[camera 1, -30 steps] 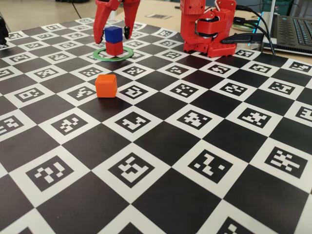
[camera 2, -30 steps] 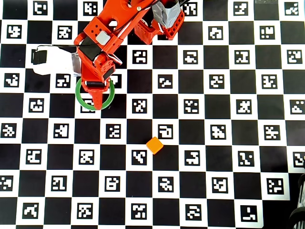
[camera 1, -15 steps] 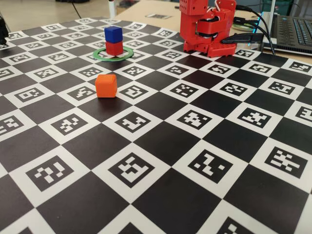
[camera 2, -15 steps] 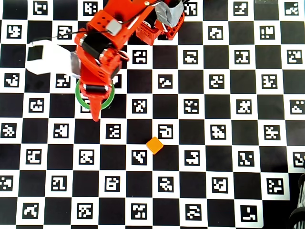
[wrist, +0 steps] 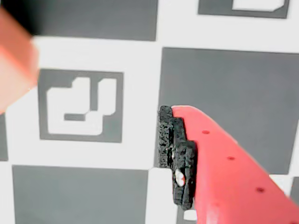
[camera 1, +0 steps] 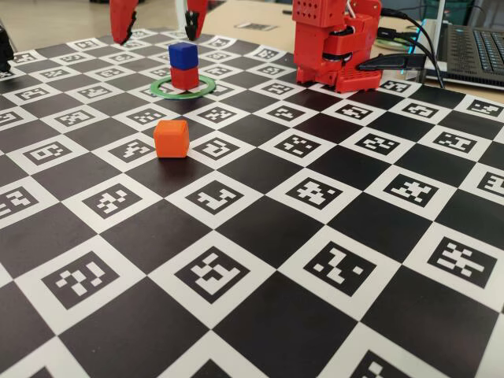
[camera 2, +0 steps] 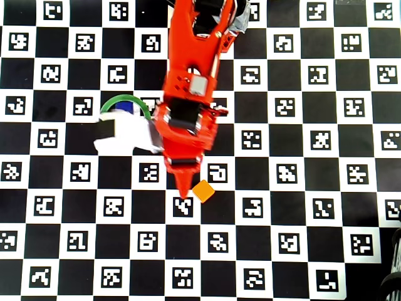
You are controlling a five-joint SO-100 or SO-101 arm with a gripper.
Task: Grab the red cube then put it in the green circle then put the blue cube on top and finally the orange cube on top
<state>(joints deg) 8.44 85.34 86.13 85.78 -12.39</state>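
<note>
While matte blue cube [camera 1: 183, 54] tops red cube [camera 1: 185, 77] | end effector [camera 1: 157, 22] spread apart, empty

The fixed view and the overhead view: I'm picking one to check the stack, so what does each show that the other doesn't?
Only the fixed view shows the blue cube sitting squarely on the red cube, and a laptop behind the arm's base.

Only the overhead view shows the arm stretched over the board, its claw tip beside the orange cube; the red cube is hidden there, with just a sliver of blue showing.

Both show the green ring, the orange cube lying apart from it, and the checkered board.
</note>
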